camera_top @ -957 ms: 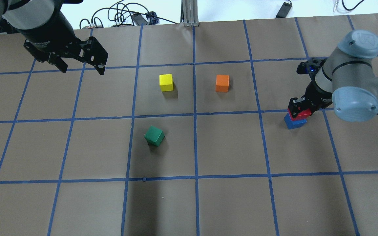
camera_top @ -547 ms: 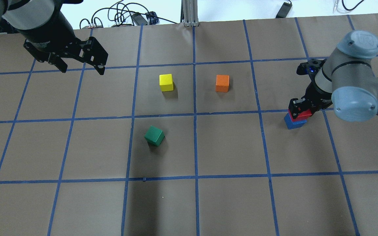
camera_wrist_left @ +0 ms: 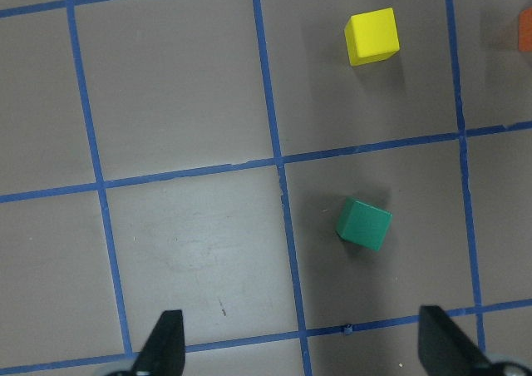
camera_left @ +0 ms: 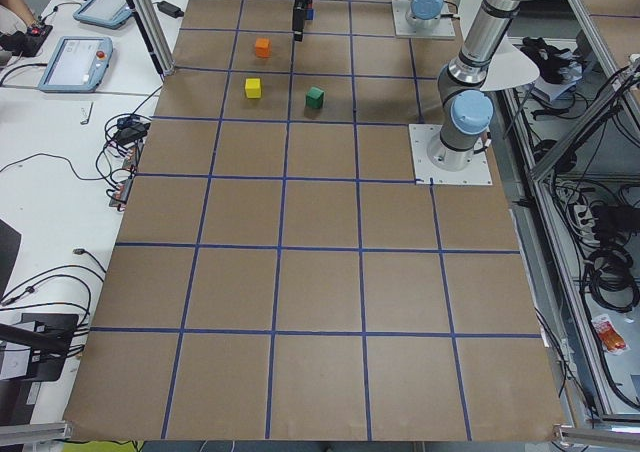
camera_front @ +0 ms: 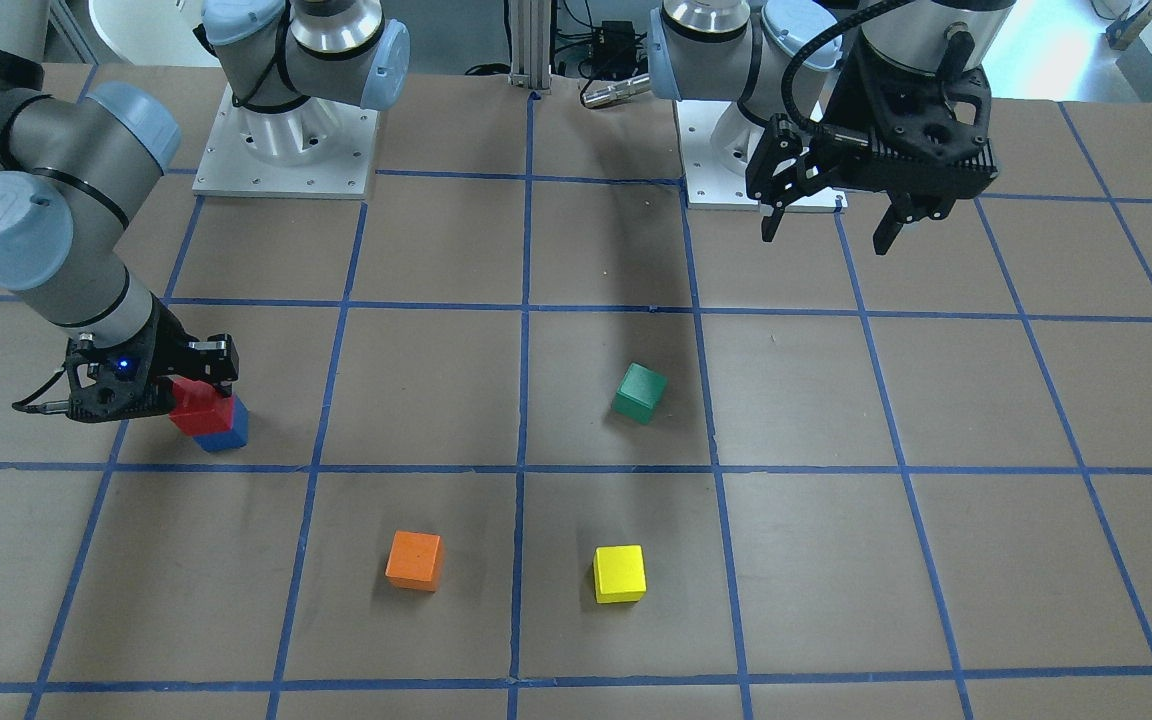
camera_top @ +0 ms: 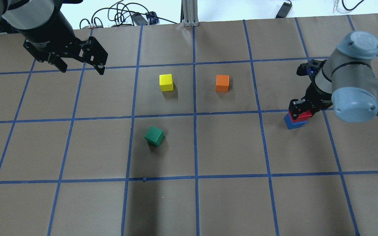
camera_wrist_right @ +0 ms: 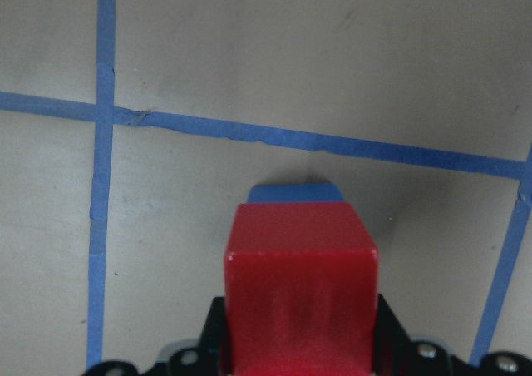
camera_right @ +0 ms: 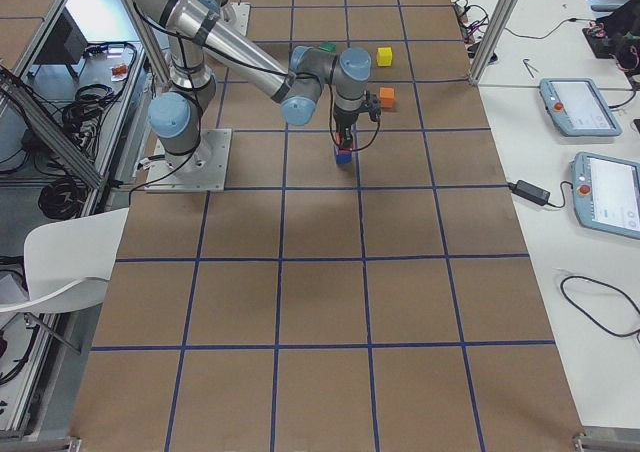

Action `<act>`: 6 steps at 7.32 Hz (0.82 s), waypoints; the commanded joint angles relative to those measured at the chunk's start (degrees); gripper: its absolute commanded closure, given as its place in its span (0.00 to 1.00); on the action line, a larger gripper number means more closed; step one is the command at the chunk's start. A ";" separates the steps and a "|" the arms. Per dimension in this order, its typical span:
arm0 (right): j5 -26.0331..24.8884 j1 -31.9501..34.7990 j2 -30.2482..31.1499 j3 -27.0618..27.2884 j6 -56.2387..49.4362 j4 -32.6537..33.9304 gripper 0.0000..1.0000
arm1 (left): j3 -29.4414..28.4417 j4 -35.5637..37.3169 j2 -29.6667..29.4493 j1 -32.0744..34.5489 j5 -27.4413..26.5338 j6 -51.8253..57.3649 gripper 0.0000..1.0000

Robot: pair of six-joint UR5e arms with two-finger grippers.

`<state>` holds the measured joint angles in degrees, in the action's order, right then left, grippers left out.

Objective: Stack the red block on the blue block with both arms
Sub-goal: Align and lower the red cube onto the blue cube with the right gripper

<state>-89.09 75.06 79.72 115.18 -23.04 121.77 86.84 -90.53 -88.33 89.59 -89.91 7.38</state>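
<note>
The red block (camera_top: 303, 114) sits on top of the blue block (camera_top: 295, 123) at the table's right side. It is turned the same way as the blue block. My right gripper (camera_top: 298, 109) is shut on the red block. In the right wrist view the red block (camera_wrist_right: 299, 284) fills the space between the jaws, and a strip of the blue block (camera_wrist_right: 295, 193) shows beyond it. The front-facing view shows the same stack: the red block (camera_front: 198, 408) on the blue block (camera_front: 228, 435). My left gripper (camera_top: 83, 70) hangs open and empty above the far left of the table.
A green cube (camera_top: 154, 135), a yellow cube (camera_top: 166, 82) and an orange cube (camera_top: 222, 83) stand apart near the table's middle. The green cube (camera_wrist_left: 363, 224) and the yellow cube (camera_wrist_left: 371, 36) also show in the left wrist view. Cables lie past the far edge.
The right wrist has shifted very slightly. The red block stays on the blue block. The left arm has not moved.
</note>
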 commanded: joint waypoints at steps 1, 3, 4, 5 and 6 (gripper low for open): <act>0.05 0.00 -0.09 -0.04 -0.25 0.14 0.23 | 0.00 0.00 0.00 -0.03 0.09 0.00 0.00; -0.03 0.00 -0.61 -0.13 -0.42 -0.65 0.12 | 0.00 0.00 0.00 -0.03 0.00 0.00 0.00; -0.03 0.00 -0.53 -0.48 -0.42 -1.18 0.04 | 0.00 0.00 0.00 -0.03 0.00 0.00 0.00; -0.12 0.00 0.26 -1.00 0.01 -2.92 0.00 | 0.00 0.00 0.00 0.06 0.00 0.00 0.00; -0.12 0.00 1.92 -3.79 0.10 -7.81 0.00 | 0.00 0.00 0.00 -0.02 0.00 0.00 0.00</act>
<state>-89.18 75.06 80.12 113.70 -23.15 118.29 86.84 -90.53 -88.33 89.59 -89.91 7.38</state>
